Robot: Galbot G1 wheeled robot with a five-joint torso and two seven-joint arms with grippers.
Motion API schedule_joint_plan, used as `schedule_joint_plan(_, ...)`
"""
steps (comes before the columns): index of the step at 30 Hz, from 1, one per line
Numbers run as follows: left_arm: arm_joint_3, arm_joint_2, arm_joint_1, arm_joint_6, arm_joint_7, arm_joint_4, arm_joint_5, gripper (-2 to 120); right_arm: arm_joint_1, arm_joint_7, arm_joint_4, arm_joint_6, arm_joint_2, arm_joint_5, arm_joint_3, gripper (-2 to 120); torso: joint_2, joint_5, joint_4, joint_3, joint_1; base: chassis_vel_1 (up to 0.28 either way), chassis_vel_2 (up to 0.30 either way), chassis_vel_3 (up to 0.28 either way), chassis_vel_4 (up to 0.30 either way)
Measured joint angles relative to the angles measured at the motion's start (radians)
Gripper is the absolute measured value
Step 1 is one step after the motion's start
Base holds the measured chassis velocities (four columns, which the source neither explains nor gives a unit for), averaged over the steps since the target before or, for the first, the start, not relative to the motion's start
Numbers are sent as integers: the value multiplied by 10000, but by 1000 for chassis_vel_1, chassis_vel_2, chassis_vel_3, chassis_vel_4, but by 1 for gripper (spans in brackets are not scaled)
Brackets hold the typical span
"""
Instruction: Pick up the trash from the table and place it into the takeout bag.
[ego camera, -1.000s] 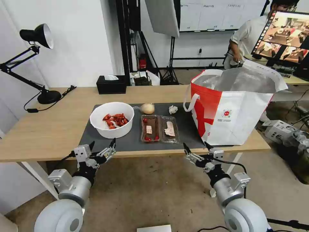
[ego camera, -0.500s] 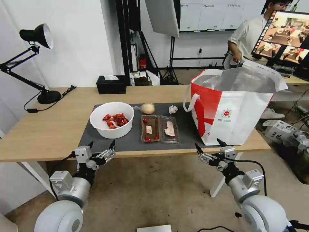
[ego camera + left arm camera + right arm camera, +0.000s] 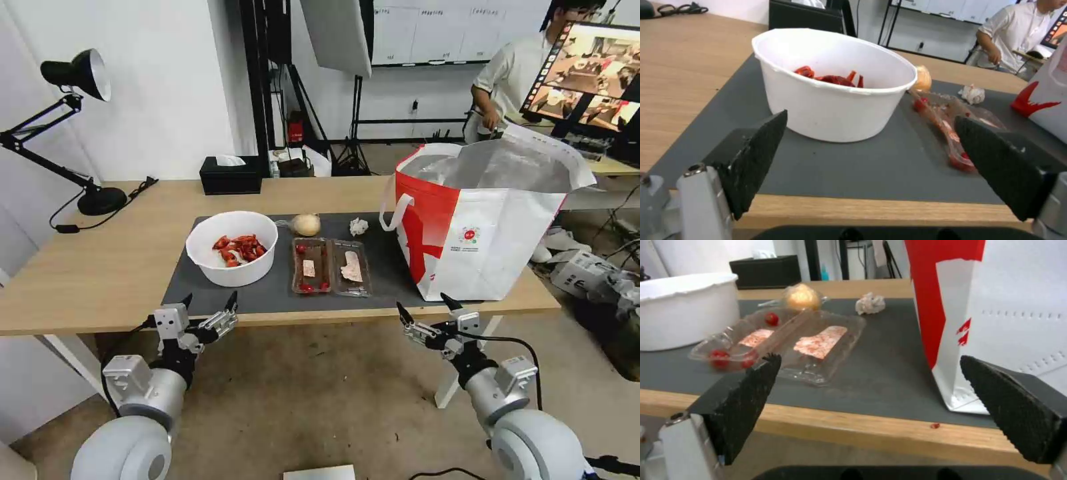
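The white bowl [image 3: 232, 247] of red shellfish scraps sits on the dark grey mat [image 3: 267, 293], at the mat's end farthest from the takeout bag [image 3: 480, 223]. Just beside the bowl, toward the bag, the clear hinged tray [image 3: 330, 267] lies open and flat on the mat, with red bits in the half nearer the bowl. Behind the tray, at the mat's far edge, rests the beige wrapped lump [image 3: 306, 225], and a little nearer the bag lies the crumpled white tissue [image 3: 359, 227]. The bag stands upright on the table [image 3: 87, 267], over the mat's other end, its mouth open and the silver lining showing; a white strap handle hangs down its red side facing the tissue.

The left gripper [image 3: 208, 311] hovers just short of the table's near edge, in front of the bowl, its fingers spread apart and holding nothing. In the left wrist view the bowl [image 3: 831, 83] stands between the two black pads [image 3: 751, 156], well beyond them. The right gripper [image 3: 425, 313] hovers just short of the near edge too, just in front of the bag's near corner, fingers likewise wide apart and empty. In the right wrist view the tray [image 3: 786, 340] and the bag's corner [image 3: 991, 323] lie ahead of it.

A black tissue box [image 3: 231, 175] sits at the table's far edge behind the bowl, and a black desk lamp [image 3: 73, 120] stands at the table's end away from the bag.
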Motion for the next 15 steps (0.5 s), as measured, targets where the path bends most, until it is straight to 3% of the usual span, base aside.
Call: schedule_joint_plan(15,19,-75,108,55,-45,-167,-334,100,-1,23,73,-37,0,51,-51,100,0,0,0,0,-1,0,0,0,0)
